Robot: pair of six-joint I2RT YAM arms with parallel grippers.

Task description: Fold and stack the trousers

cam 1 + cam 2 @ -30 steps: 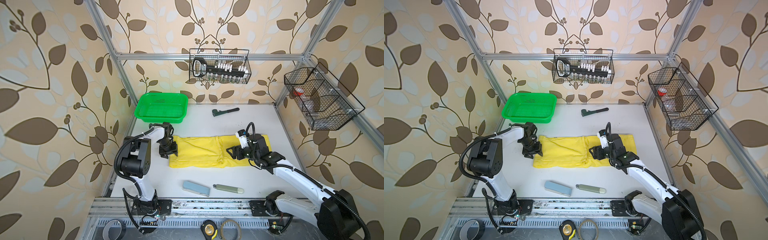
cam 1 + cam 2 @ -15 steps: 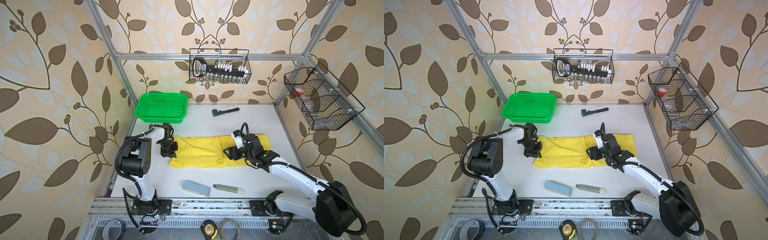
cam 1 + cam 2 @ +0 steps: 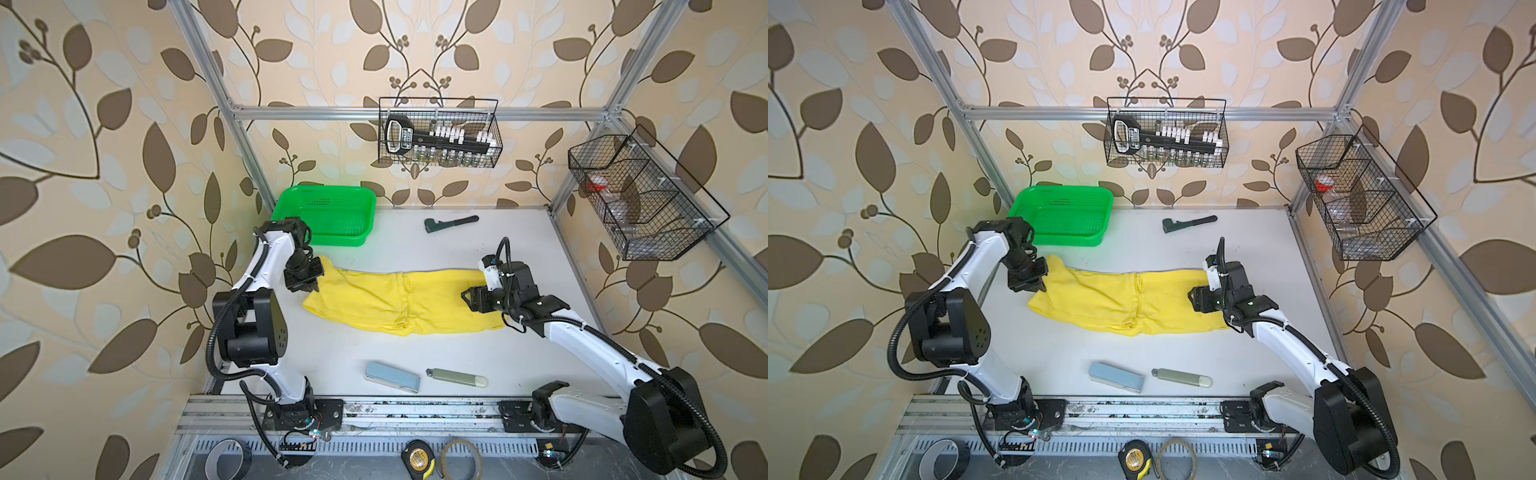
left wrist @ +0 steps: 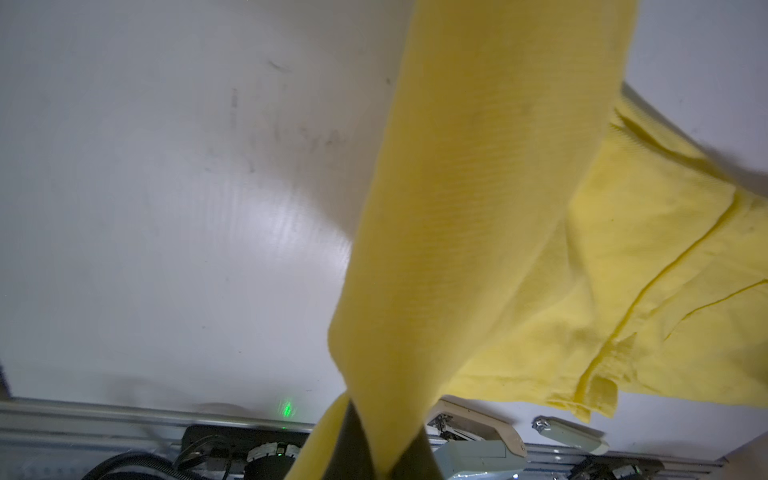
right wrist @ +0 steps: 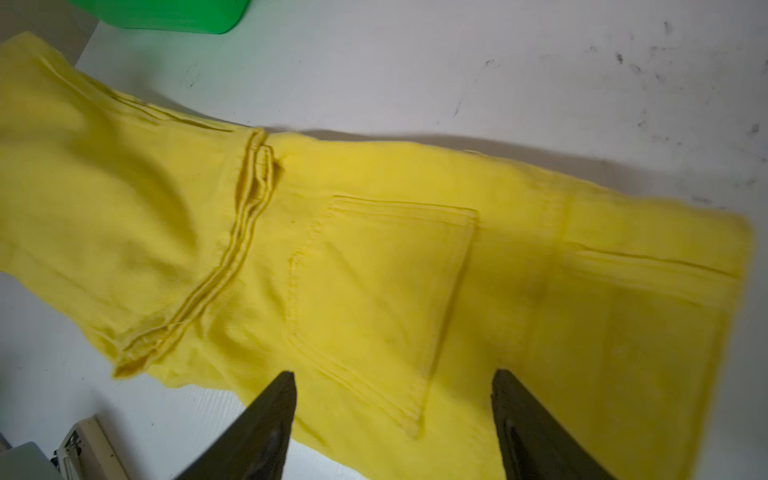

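Note:
The yellow trousers [image 3: 395, 301] [image 3: 1121, 301] lie folded lengthwise across the middle of the white table. My left gripper [image 3: 309, 286] [image 3: 1034, 286] is shut on their left end, and the cloth there rises off the table. In the left wrist view the trousers [image 4: 457, 208] run up from between the left gripper's [image 4: 382, 465] jaws. My right gripper [image 3: 467, 299] [image 3: 1194, 299] hovers open over the right part. In the right wrist view the right gripper [image 5: 394, 374] straddles the back pocket of the trousers [image 5: 374, 270] without gripping.
A green mesh basket [image 3: 328, 216] stands at the back left, close behind the left arm. A dark tool [image 3: 451, 223] lies at the back. A blue-grey case [image 3: 392, 376] and a pale green tube [image 3: 456, 377] lie near the front edge. Wire baskets [image 3: 438, 133] [image 3: 640, 199] hang on the walls.
The left gripper has shut on the trousers' left end and drawn that corner up off the table. The right gripper stays open and has shifted slightly over the right part.

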